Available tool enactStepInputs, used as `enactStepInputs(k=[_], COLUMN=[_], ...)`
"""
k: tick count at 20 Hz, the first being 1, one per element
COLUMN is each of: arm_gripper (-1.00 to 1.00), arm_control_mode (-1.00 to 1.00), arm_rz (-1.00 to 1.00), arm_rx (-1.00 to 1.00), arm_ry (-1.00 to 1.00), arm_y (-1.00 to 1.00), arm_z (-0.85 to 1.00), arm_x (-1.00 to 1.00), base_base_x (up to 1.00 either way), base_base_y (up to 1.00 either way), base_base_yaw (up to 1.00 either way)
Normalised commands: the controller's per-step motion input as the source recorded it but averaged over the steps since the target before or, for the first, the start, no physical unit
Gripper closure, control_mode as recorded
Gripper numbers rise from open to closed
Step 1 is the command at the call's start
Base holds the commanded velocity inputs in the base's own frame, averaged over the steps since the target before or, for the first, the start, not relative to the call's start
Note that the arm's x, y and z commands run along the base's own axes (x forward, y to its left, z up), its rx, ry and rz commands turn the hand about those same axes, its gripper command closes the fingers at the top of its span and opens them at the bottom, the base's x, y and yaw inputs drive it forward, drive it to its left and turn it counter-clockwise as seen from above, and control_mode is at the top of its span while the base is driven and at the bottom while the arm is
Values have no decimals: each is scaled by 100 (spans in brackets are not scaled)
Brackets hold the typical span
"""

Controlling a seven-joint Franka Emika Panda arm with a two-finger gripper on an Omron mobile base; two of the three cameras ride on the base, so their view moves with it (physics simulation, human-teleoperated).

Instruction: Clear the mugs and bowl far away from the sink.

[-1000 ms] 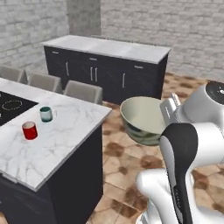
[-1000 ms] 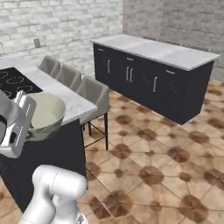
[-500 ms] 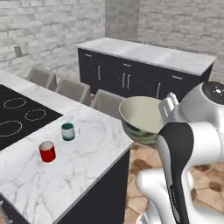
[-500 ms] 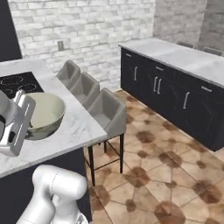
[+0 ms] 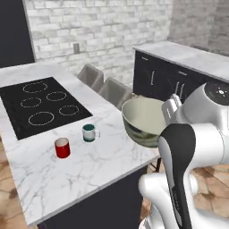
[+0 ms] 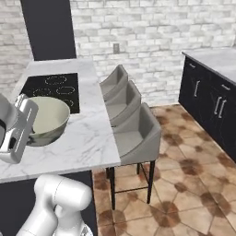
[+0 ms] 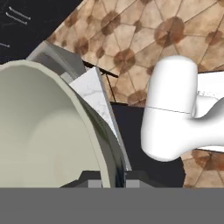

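I have the bowl [image 5: 145, 120] held up off the marble surface [image 5: 85, 165], over its right end in the left base view. In the hand view my fingers [image 7: 107, 183] are pinching its rim, one tip inside and one outside. The red mug [image 5: 62, 148] and the white mug with the teal band [image 5: 90, 133] stand near each other on the surface, just in front of the black stovetop [image 5: 38, 105]. Grey stools [image 6: 131, 124] line the surface's far side.

Bowl [image 5: 145, 120] held over counter edge, red mug [image 5: 62, 148], teal-banded mug [image 5: 90, 133]
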Motion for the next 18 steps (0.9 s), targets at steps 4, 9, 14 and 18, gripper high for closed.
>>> enactStepInputs(k=[4,9,14,18], arm_gripper=[100,100,100,100], arm_control_mode=[100,100,100,-100], arm_rz=[0,0,0,1], arm_rx=[0,0,0,2], arm_ry=[0,0,0,2], arm_y=[0,0,0,-25], arm_z=[0,0,0,-1], arm_x=[0,0,0,40], base_base_x=[100,95,88,43], base_base_y=[-50,-56,-33,-14], base_base_yaw=[52,40,12,0])
